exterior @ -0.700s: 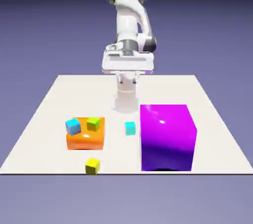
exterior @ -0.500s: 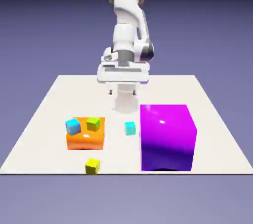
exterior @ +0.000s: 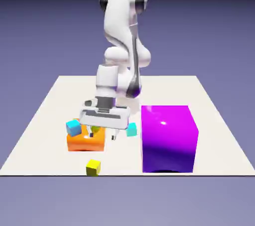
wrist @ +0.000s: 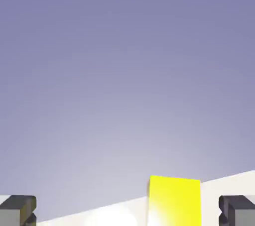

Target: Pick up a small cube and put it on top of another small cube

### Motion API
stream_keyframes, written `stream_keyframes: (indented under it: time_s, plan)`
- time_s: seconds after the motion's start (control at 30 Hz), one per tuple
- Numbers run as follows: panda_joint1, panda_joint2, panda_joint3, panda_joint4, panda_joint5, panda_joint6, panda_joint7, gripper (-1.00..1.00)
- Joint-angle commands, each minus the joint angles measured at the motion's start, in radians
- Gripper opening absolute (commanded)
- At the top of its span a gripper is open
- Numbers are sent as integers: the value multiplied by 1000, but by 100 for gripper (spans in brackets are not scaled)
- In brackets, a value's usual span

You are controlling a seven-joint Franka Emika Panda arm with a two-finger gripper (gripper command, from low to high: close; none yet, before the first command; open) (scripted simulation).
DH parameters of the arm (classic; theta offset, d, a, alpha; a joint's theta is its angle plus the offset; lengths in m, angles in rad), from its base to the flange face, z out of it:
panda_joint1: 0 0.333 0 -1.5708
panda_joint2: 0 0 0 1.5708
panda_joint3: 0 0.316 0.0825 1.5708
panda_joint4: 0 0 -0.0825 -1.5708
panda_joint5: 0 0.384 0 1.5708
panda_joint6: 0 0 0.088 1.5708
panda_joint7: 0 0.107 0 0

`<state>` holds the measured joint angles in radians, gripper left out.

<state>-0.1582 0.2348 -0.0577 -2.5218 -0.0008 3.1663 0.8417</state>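
The small cube, tiny and bright yellow, lies on the white table near its front edge. In the hand view the yellow cube shows low, right of the middle between the two grey fingertips. My gripper is open and holds nothing. It hangs low over the right end of an orange block, well behind the yellow cube. A cyan small cube sits on the orange block. A yellow-green cube beside it is mostly hidden by my fingers.
A large purple box stands at the exterior view's right. Another cyan cube lies on the table between the orange block and the purple box, close to my hand.
The arm has swung down and toward the exterior view's left, from high near its base to just above the orange block. The gripper stays open. No cube has moved.
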Motion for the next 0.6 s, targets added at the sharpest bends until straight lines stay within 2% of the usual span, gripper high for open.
stream_keyframes:
  time_s: [0.0, 0.37, 0.4, 0.57]
  plan:
    - [-8, 36, -3, 13, 0, 6, 5, 0]
    - [-54, 361, 13, 168, 0, 127, 18, 0]
    - [-54, 361, 13, 168, 0, 127, 18, -100]
    - [-38, 216, -2, 91, 0, 59, 18, -100]
